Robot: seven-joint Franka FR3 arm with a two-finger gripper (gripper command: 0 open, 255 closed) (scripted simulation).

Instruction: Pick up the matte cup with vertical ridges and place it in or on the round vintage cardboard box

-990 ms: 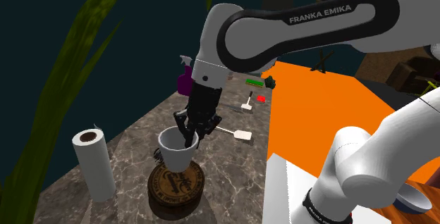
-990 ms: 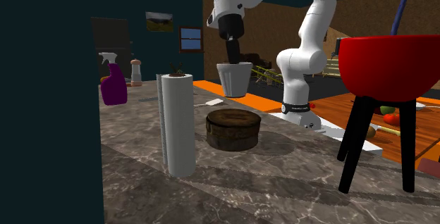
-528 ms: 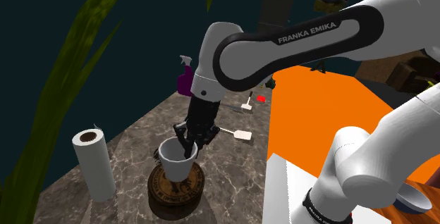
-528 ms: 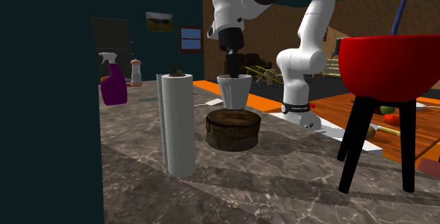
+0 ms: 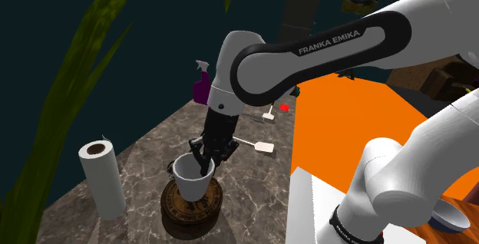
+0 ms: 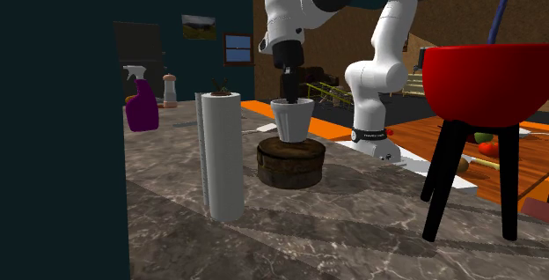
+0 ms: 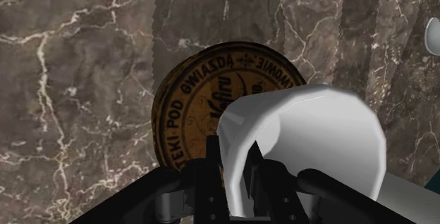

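A black two-finger end effector (image 5: 206, 156) pinches the wall of a plain white tapered cup (image 5: 192, 183), one finger inside the rim and one outside. The cup stands upright at the lid of a round brown lettered box (image 5: 175, 204) on a dark marble worktop (image 5: 146, 154). A white paper towel roll (image 5: 104, 179) stands near the box, and a purple spray bottle (image 5: 201, 89) is well beyond it.

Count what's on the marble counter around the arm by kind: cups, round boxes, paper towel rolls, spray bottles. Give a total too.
White ridged cup: 1
Round brown box: 1
Paper towel roll: 1
Purple spray bottle: 1
Total: 4
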